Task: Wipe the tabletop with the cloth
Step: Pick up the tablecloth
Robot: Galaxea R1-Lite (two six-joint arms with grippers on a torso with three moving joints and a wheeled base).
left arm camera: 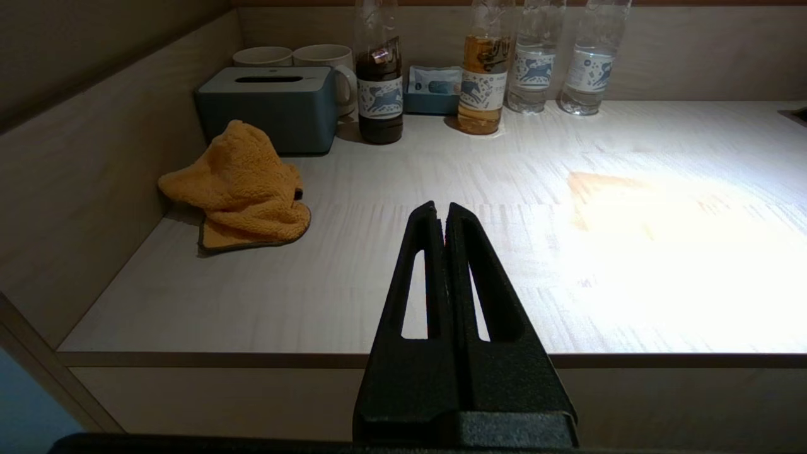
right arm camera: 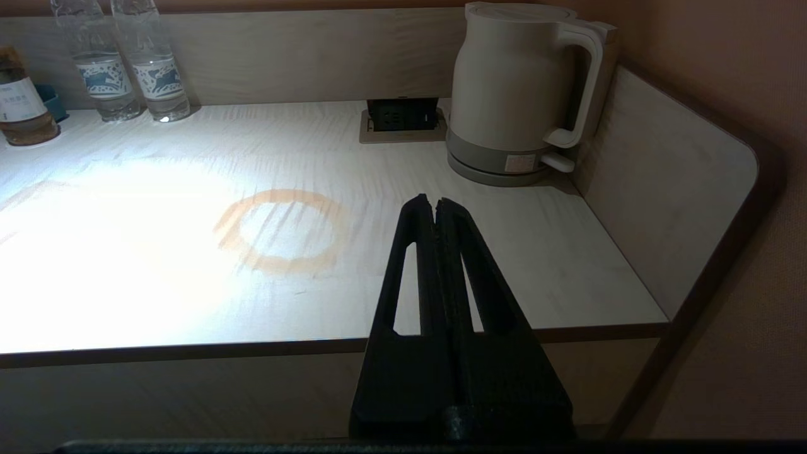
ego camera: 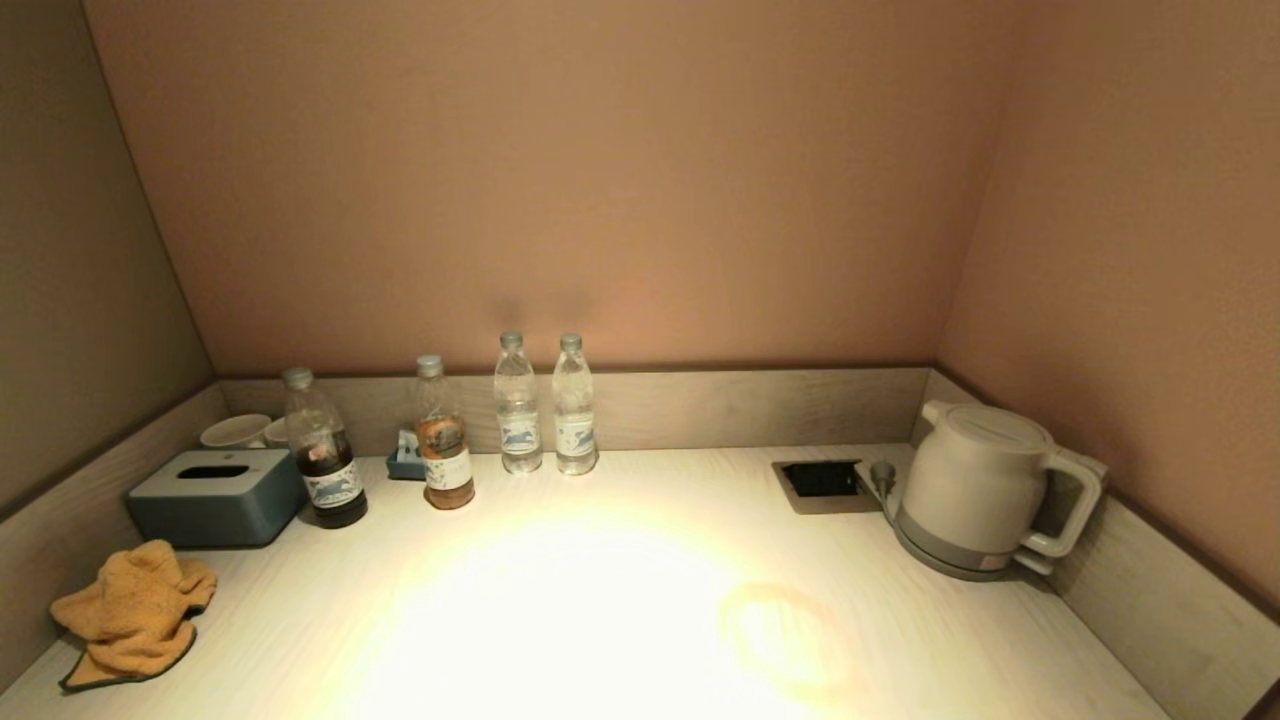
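Note:
An orange cloth (ego camera: 135,612) lies crumpled at the front left of the pale wooden tabletop (ego camera: 620,640), beside the left wall; it also shows in the left wrist view (left arm camera: 243,186). A brownish ring stain (ego camera: 785,635) marks the tabletop right of the middle, and shows in the right wrist view (right arm camera: 280,230). My left gripper (left arm camera: 441,208) is shut and empty, held before the front edge, apart from the cloth. My right gripper (right arm camera: 432,203) is shut and empty before the front edge, near the stain. Neither gripper shows in the head view.
A blue tissue box (ego camera: 215,497), cups (ego camera: 235,432) and several bottles (ego camera: 520,405) stand along the back left. A white kettle (ego camera: 985,490) stands at the back right beside a recessed socket (ego camera: 822,481). Low walls border three sides.

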